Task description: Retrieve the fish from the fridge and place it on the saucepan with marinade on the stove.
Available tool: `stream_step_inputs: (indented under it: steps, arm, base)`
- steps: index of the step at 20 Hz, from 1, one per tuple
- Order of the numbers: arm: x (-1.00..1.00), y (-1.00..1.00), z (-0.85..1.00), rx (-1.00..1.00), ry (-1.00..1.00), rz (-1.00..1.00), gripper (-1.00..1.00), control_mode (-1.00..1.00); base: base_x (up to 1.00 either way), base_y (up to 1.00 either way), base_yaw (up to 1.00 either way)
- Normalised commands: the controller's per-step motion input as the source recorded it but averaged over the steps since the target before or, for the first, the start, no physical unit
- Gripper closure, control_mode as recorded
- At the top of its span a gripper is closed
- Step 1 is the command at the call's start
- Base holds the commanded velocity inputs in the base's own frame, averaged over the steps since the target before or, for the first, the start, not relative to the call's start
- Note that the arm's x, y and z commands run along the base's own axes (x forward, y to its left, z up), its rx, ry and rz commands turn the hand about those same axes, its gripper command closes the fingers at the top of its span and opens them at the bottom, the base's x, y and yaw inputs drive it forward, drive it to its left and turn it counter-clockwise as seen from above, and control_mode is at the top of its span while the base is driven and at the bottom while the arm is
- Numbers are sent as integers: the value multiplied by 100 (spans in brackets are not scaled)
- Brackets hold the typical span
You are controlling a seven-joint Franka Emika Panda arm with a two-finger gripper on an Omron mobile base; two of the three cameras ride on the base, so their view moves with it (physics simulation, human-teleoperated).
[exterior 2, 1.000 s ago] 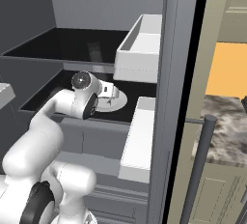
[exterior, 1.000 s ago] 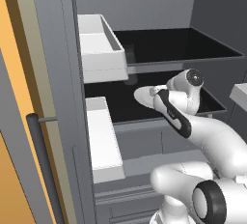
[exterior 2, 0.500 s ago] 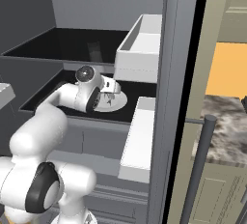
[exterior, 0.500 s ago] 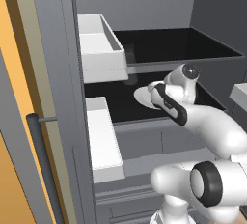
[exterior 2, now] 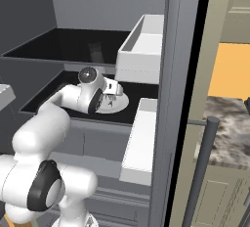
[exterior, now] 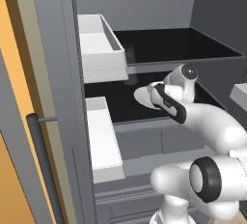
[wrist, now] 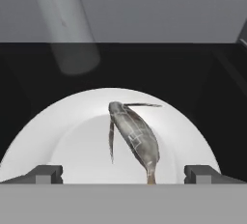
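Note:
The fish (wrist: 135,138), slim and grey, lies on a round white plate (wrist: 72,141) on the lower black shelf of the open fridge (exterior: 62,49). My gripper (wrist: 124,175) is open and low over the plate's near side. The fish's tail sits between the two fingertips (wrist: 46,174), touching neither. From the base views the gripper (exterior: 150,94) (exterior 2: 111,99) reaches into the fridge (exterior 2: 180,74) over the plate (exterior: 140,92) (exterior 2: 119,104). The saucepan with marinade and the stove are out of view.
White door bins (exterior: 99,49) (exterior: 102,136) hang on the open door at the left, also seen on the right (exterior 2: 144,50) (exterior 2: 139,138). An upper black shelf (exterior: 173,44) lies close above the arm. A grey door handle (exterior: 43,165) stands in front.
The arm has stretched further into the fridge, bringing the hand farther in over the plate. The fish and plate have not moved.

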Motion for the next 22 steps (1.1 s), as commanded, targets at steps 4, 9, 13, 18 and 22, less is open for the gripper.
stream_step_inputs:
  steps: [4, 9, 13, 18, 22]
  arm:
    - [4, -5, -21, 0, 0, 0, -100, -100]
    - [14, -7, -5, 0, 0, 0, -100, -100]
    - [11, -10, -3, 0, 0, 0, -100, -100]
    - [9, -5, -12, 0, 0, 0, -100, -100]
    - [8, 0, -14, 0, 0, 0, -100, -100]
  base:
    - [0, 0, 0]
    - [0, 0, 0]
    - [0, 0, 0]
    - [0, 0, 0]
    - [0, 0, 0]
